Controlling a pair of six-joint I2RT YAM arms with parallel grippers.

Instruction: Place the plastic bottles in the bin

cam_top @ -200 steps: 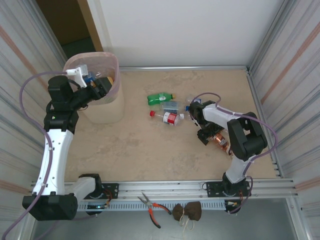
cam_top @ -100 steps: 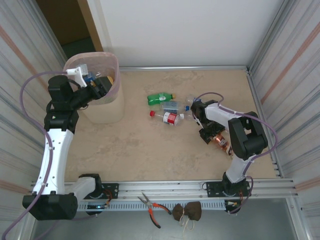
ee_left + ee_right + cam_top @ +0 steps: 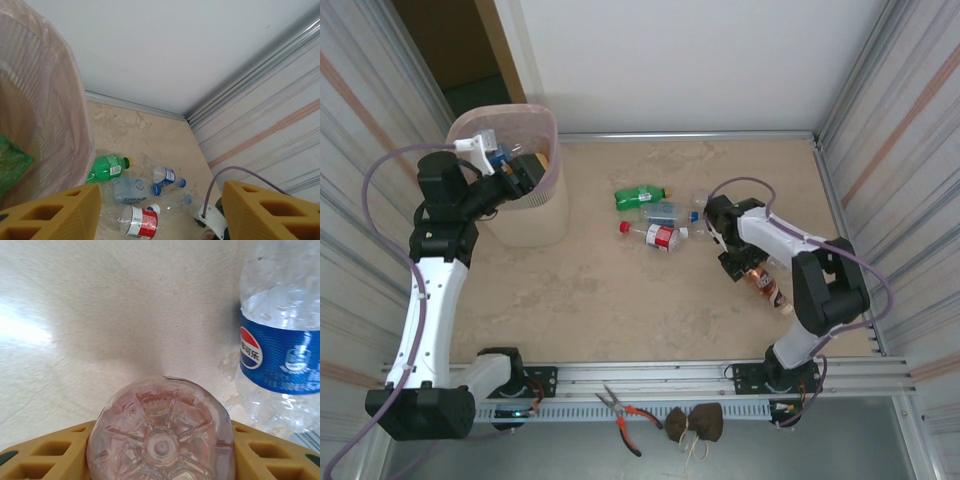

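We see the bin (image 3: pixel 542 215) at about ten o'clock on the table (image 3: pixel 620 310) in the top view, close to the left wall. Our left gripper (image 3: pixel 523 170) hangs over the bin's near rim. From the left wrist, its fingers (image 3: pixel 55 215) stand wide apart with nothing between them, so that hand is open and empty. In the same view something green and crumpled (image 3: pixel 10 167) lies inside the bin.

A loose cluster lies on its sides near the table's middle. It has a green bottle (image 3: pixel 640 197), a clear bottle (image 3: pixel 663 212) just beside it at five o'clock, and a red-labelled bottle (image 3: pixel 657 236) at six o'clock of the green one.

Our right gripper (image 3: pixel 752 272) is down at the surface at about three o'clock on the table. From the right wrist, the ribbed base of a clear bottle sits between its fingers (image 3: pixel 45 452), with both pads against its sides. That hand is gripping the orange-labelled bottle (image 3: pixel 770 290), which points toward five o'clock in the top view. A Pepsi-labelled bottle (image 3: pixel 272 355) lies near it, at two o'clock in the wrist view.
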